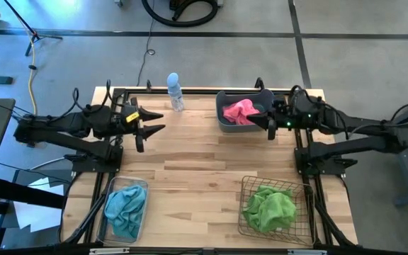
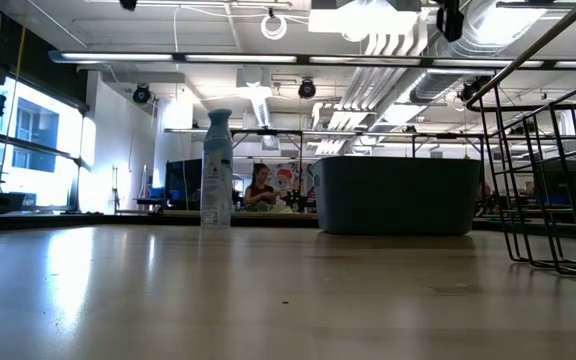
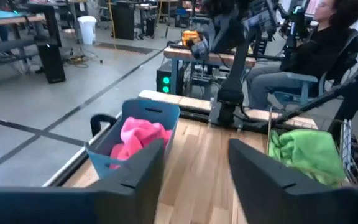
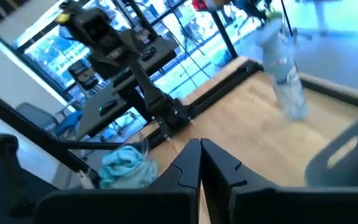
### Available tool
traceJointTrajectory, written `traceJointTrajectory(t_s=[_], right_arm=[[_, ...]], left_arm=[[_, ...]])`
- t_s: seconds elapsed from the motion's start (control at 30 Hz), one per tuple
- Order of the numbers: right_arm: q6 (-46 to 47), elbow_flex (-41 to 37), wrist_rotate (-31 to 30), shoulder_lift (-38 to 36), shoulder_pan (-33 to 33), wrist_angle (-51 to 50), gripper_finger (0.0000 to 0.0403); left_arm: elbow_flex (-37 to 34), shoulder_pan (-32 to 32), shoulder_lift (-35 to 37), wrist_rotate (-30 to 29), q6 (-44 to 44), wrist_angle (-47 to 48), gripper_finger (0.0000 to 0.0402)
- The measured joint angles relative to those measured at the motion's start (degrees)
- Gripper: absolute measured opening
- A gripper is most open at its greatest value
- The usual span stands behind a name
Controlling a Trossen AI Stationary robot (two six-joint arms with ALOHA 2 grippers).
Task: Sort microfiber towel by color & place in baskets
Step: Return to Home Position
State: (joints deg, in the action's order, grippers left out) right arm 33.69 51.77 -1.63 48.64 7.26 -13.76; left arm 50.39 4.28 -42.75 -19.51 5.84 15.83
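The left arm is raised high along the far left of the bench (image 1: 197, 177), its left tool (image 1: 154, 121) pointing inward toward the middle with the fingers well apart; the left wrist view shows a wide gap between them. The right arm mirrors it on the far right, and the right tool (image 1: 270, 127) hovers at the near right corner of the grey-blue tub (image 1: 219, 99), its fingers pressed together and holding nothing. The pink towel (image 1: 239, 111) sits in that tub, the teal towel (image 1: 125, 209) in the clear bin (image 1: 107, 185) at the near left, and the green towel (image 1: 269, 207) in the wire basket (image 1: 245, 185) at the near right. A bottle (image 1: 175, 91) stands upright at the far edge. In the low view the tub's wall hides the pink towel, and the wire basket is cut off by the frame edge.
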Motion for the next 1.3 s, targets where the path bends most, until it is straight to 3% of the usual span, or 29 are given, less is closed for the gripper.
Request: traceJointTrajectory(t_s=[0.27,0.53,0.73,1.03,1.3], right_arm=[[-8.2,0.0,2.2,0.5,2.1,-0.6,0.0001],[-8.2,0.0,5.3,0.3,2.1,-0.7,0.0],[-6.7,0.0,9.2,0.3,2.1,-3.2,0.0],[-7.2,0.0,16.3,-0.6,2.1,-11.4,0.0],[-8.0,-4.7,17.4,-9.9,0.8,-14.6,0.0]], left_arm=[[-17.6,-5.9,11.8,4.5,2.1,-10.3,0.0011],[-35.9,-6.1,21.4,4.4,6.4,-27.8,0.0002],[-43.9,-6.1,25.6,4.4,9.1,-35.9,0.0001],[-49.8,-6.1,29.4,4.4,15.3,-37.0,0.0],[-49.7,-6.1,29.6,2.7,16.2,-36.6,0.0]])
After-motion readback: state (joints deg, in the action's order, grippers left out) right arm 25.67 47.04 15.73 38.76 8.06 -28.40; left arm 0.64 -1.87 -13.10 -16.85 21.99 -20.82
